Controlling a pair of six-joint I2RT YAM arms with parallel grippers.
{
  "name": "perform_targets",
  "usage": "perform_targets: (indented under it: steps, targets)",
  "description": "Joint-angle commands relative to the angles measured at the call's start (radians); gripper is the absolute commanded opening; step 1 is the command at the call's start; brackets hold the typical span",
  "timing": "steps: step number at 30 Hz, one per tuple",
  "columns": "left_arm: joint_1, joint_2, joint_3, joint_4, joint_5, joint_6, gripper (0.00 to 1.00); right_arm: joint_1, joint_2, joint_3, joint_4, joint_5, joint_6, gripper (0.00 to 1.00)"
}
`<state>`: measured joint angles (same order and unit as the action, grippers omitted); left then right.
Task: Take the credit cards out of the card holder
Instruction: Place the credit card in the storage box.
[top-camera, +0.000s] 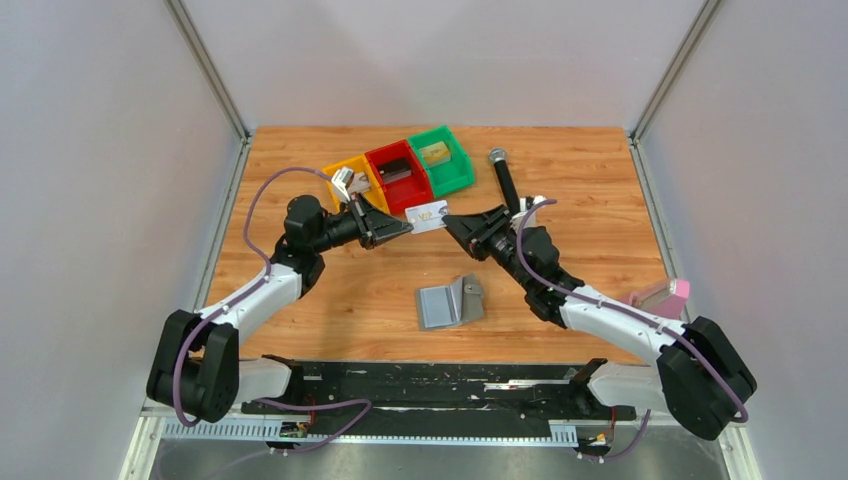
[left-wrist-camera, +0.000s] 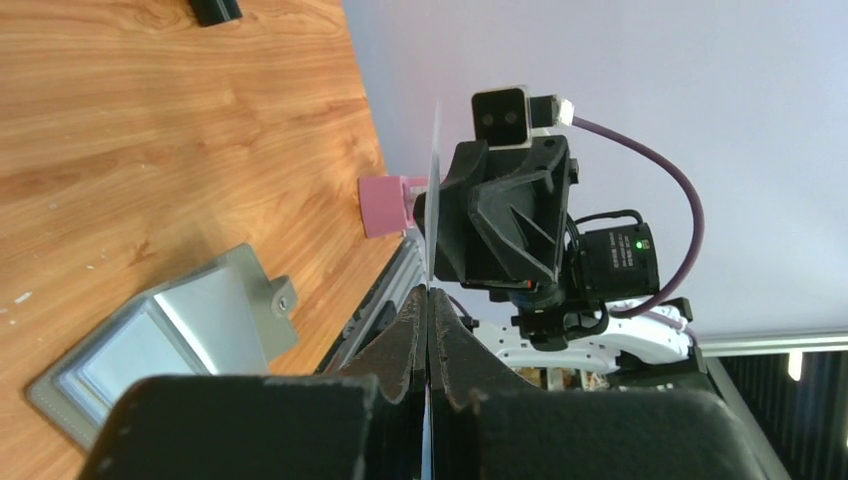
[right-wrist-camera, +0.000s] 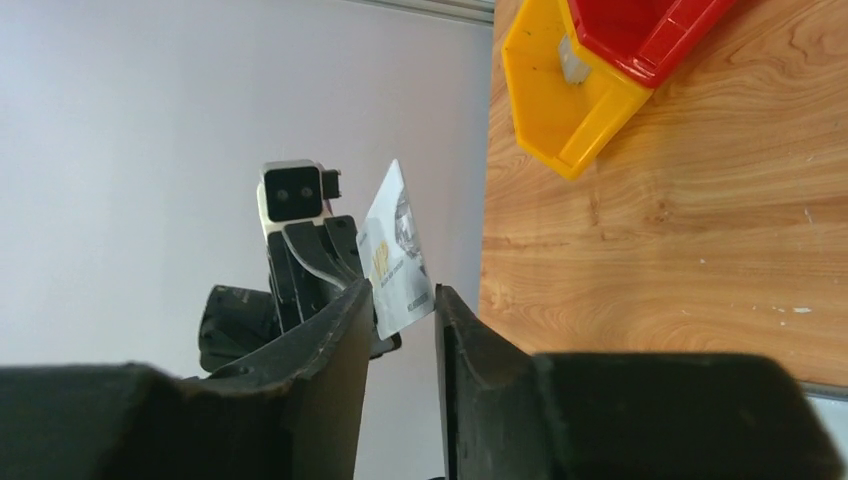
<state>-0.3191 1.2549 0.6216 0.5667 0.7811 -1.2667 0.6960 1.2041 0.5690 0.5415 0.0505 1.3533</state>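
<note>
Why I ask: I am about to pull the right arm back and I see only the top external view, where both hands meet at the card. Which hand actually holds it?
Observer: The left hand does. In the left wrist view its fingers are shut on the card, which shows there edge-on as a thin line.
Operator: And is the right hand off it?
Observer: In the right wrist view the right hand has its fingers apart and is not pinching. The card's near end sits in the gap between the tips; I cannot tell whether one tip brushes it.
</note>
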Motion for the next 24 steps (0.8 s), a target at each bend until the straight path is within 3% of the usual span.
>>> perform_targets:
  steps: [1,5,8,12,24]
  targets:
    - [0.017,-0.018,0.070,-0.077,0.008,0.094,0.00,-0.005,-0.042,-0.007,0.028,-0.016,-0.050,0.36]
    - [0.035,-0.010,0.086,-0.101,0.012,0.112,0.00,-0.018,-0.084,-0.027,0.017,-0.012,-0.081,0.50]
    - [0.048,0.004,0.109,-0.123,0.011,0.131,0.00,-0.025,-0.129,-0.049,0.007,-0.014,-0.107,0.75]
    - [0.088,0.021,0.147,-0.184,0.007,0.167,0.00,-0.027,-0.205,-0.073,-0.042,0.002,-0.144,0.99]
    - [0.299,0.122,0.262,-0.304,-0.040,0.248,0.00,-0.046,-0.378,-0.113,-0.188,0.026,-0.254,1.00]
